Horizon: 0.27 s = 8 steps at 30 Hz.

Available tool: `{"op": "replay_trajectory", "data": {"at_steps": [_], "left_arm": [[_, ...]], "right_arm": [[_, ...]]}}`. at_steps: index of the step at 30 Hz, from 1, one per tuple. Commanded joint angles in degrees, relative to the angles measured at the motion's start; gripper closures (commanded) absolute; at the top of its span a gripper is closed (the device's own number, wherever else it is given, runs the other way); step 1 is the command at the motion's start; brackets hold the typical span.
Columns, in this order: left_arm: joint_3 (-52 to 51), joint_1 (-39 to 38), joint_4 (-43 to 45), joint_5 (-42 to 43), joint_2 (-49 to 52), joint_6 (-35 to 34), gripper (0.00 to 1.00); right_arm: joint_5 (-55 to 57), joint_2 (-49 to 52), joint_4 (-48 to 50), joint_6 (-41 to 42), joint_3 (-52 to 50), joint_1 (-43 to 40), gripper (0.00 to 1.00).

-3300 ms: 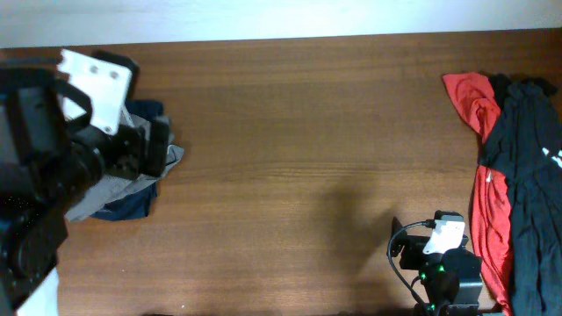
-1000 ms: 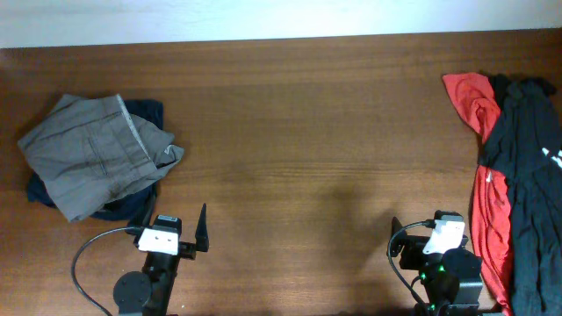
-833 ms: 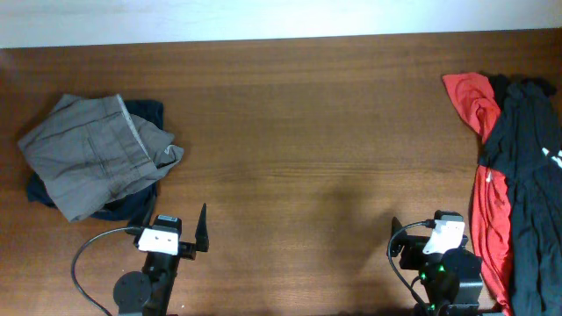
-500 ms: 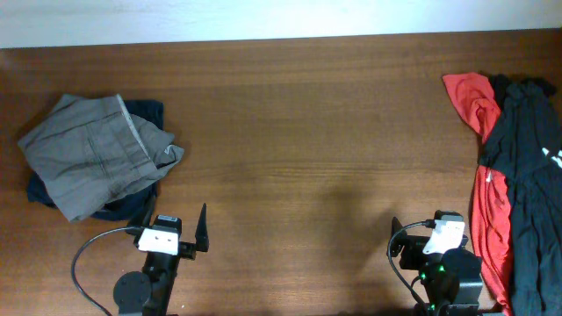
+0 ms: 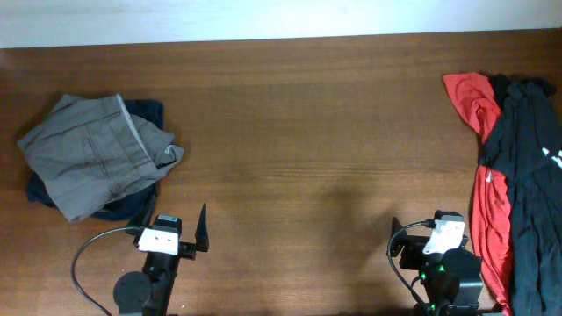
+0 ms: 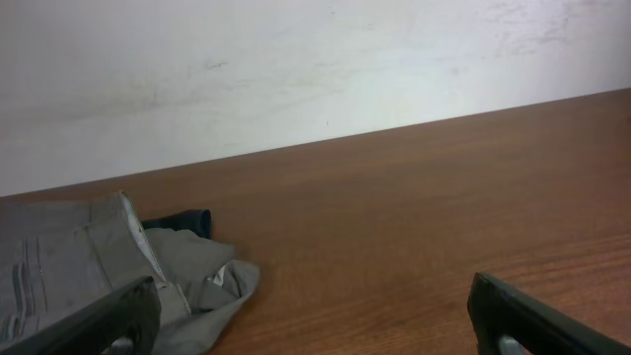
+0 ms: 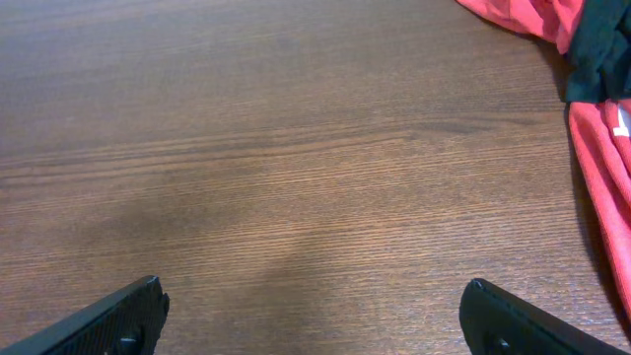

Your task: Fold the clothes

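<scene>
The grey-khaki clothes point(image 5: 92, 156) lie folded in a wrinkled pile at the table's left, on top of a dark navy garment point(image 5: 147, 112). The pile also shows at the lower left of the left wrist view point(image 6: 69, 276). My left gripper point(image 5: 176, 230) is open and empty near the front edge, just right of and below the pile; its fingers are spread wide in the left wrist view point(image 6: 315, 316). My right gripper point(image 5: 411, 239) is open and empty at the front right, over bare wood in the right wrist view point(image 7: 315, 311).
A red garment point(image 5: 486, 189) and a black garment point(image 5: 531, 175) lie heaped along the table's right edge; the red one shows in the right wrist view point(image 7: 592, 118). A pale wall point(image 6: 296, 69) stands behind the table's far edge.
The left arm, which was over the grey pile 3.3 s ago, has drawn back to the front edge, leaving the pile uncovered. Nothing has moved in the last second.
</scene>
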Motion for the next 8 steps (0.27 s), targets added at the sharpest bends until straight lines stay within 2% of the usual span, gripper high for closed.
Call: {"op": "replay_trajectory", "data": {"at_steps": [1, 8], "left_arm": [[-0.26, -0.17, -0.22, -0.68, -0.26, -0.72, 0.01], [-0.26, -0.17, -0.22, -0.68, -0.26, -0.72, 0.01]], "right_arm": [[-0.04, -0.7, 0.07, 0.46, -0.39, -0.42, 0.01], [-0.04, -0.7, 0.07, 0.46, -0.39, -0.42, 0.01]]}}
